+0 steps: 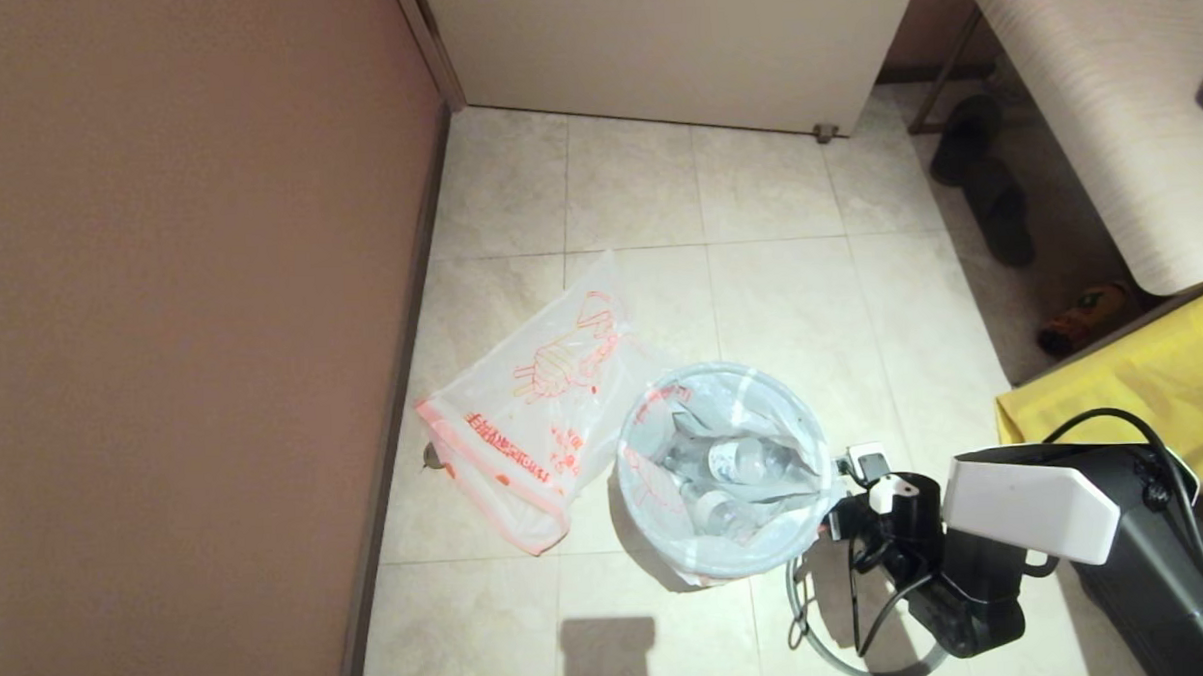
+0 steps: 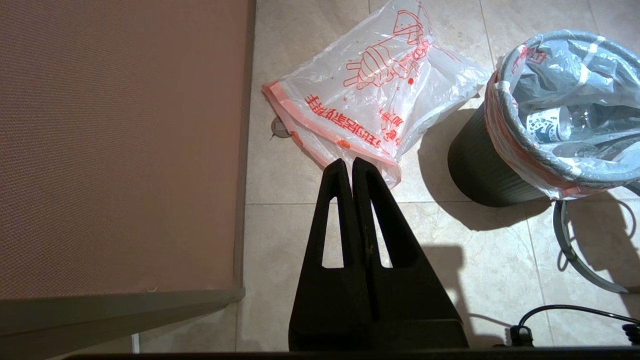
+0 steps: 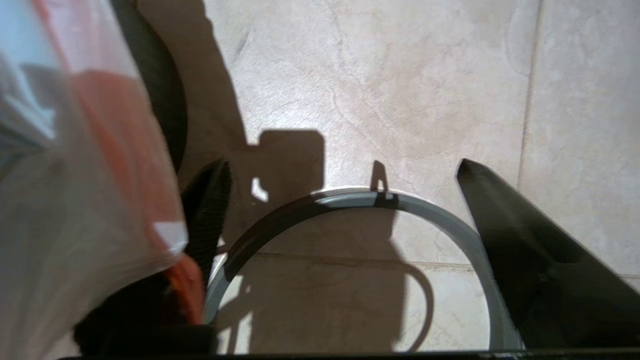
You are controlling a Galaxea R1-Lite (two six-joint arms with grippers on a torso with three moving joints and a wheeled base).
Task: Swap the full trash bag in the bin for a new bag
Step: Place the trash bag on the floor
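Bin (image 1: 640, 522) wall mostly hidden under full trash bag (image 1: 726, 464) (right gripper (image 3: 345, 210) fingers spread, left gripper (image 2: 348, 167) clenched).

Beige marble-like tiles (image 1: 780, 282) are covering the floor, with thin grout lines crossing them. A brownish-pink wall (image 1: 181, 323) is running along the left side, ending in a dark skirting strip (image 1: 385, 456). A white door (image 1: 671, 45) is standing at the far end. A pale wood-grain counter (image 1: 1104, 110) is stretching along the right. Hard light is casting sharp shadows on the tiles.
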